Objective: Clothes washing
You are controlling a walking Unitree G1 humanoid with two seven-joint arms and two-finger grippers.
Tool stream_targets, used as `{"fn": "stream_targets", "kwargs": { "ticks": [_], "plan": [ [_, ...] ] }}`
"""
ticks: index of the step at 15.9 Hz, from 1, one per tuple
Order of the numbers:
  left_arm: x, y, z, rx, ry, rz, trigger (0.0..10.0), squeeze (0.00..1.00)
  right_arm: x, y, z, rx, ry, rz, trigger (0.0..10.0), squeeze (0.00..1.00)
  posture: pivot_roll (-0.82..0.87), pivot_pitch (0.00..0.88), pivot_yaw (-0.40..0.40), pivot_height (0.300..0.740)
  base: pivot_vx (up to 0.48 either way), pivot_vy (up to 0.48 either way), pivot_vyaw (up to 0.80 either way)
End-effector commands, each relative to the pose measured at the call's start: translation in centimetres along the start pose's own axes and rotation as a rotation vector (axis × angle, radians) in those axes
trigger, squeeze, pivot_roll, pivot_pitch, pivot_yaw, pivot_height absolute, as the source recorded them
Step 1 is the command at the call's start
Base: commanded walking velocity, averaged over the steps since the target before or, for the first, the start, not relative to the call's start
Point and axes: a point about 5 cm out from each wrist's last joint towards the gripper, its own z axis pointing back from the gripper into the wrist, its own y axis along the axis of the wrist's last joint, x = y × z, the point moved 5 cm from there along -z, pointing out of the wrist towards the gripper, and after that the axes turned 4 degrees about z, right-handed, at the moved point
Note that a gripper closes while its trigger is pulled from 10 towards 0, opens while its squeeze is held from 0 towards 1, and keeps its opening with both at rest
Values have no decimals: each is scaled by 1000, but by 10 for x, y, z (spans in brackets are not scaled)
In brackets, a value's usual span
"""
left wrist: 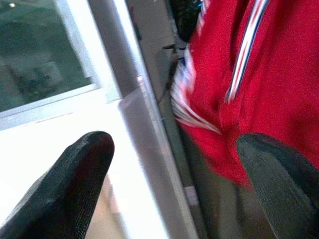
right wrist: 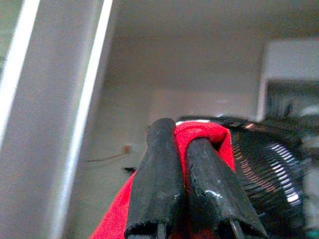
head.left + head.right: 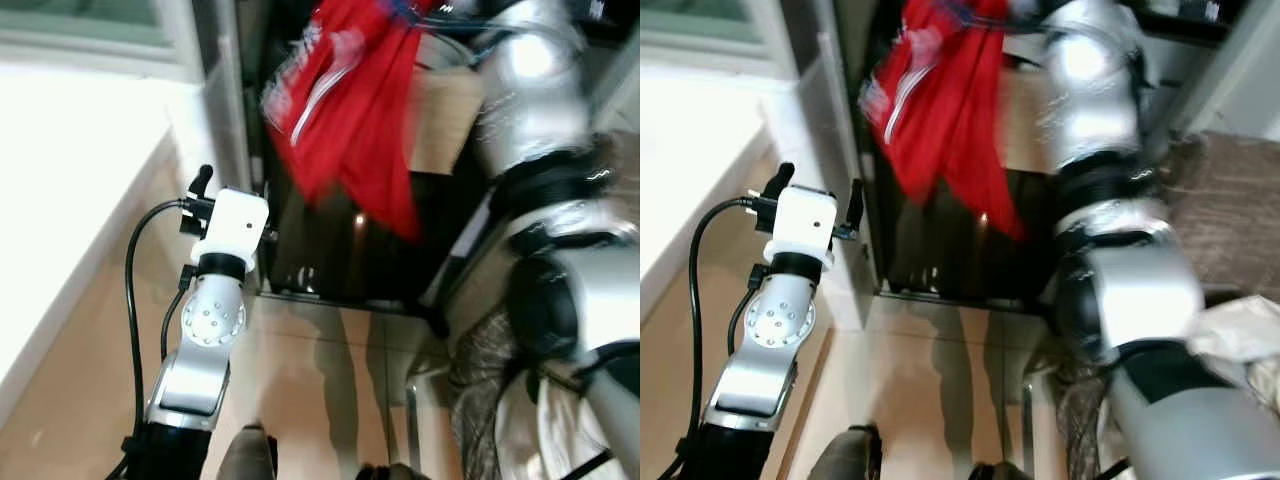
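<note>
Your right tool (image 2: 184, 189) is pinched tight on a fold of the red garment (image 3: 350, 110), its two black fingers (image 2: 157, 184) pressed together with cloth bunched between them, seen close in the right wrist view. The garment, red with white stripes, hangs blurred from the raised right arm (image 3: 1095, 90) in front of a dark opening (image 3: 340, 250) beside a grey door frame (image 3: 228, 90); what lies inside that opening you cannot make out. Behind the gripping fingers sits a dark ribbed round object (image 2: 269, 169), possibly a basket or drum, with its contents out of sight. Your left tool (image 1: 179, 174) is held up near the frame with its fingers (image 1: 70, 189) spread wide and nothing between them; past them, the left wrist view shows the red cloth hanging close by but apart from them. To the robot's left runs a bright white bench (image 3: 70, 170) under a window (image 1: 35, 55). Low on the robot's right, beside the silver arm, there is a heap of pale fabric (image 3: 1250, 350) against a dark mesh-like holder (image 3: 480, 390); you cannot tell whether the fabric lies in it or on top of it. The tiled floor (image 3: 300, 390) below is beige.
</note>
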Motion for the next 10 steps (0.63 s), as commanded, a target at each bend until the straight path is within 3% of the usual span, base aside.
{"fn": "stream_targets", "kwargs": {
  "ticks": [1, 3, 5, 6, 7, 8, 10],
  "plan": [
    [4, -1, 0, -2, -8, 13, 10000, 0, 6, -37, 19, -128, -19, 50, 0, 0, 91, 26, -83, 731, 0, 0, 587],
    [2, -2, 2, -7, -1, 24, 10000, 0, 1, -87, 52, -309, -27, 0, 0, 0, 90, 33, -83, 731, 0, 0, 587],
    [0, -2, 3, -11, 1, 26, 10000, 0, -18, -127, 88, -457, -15, -54, 0, 0, 79, 34, -75, 731, 0, 0, 297],
    [0, 7, 2, 32, -31, 48, 10000, 0, -48, -148, 112, -530, 34, -92, 5255, 0, 71, 32, -66, 731, 0, 0, 0],
    [-4, 14, -2, 60, -20, 42, 10000, 0, -64, -153, 121, -544, 74, -106, 10000, 0, 71, 32, -64, 731, 0, 0, 0],
    [-6, 15, -3, 64, -10, 38, 10000, 0, -66, -153, 122, -542, 78, -104, 10000, 0, 69, 32, -62, 731, 0, 0, 0],
    [-4, 32, -7, 115, -51, 76, 10000, 0, -59, -141, 124, -452, 43, -97, 10000, 0, 67, 31, -60, 731, 437, 0, 0]
  ]
}}
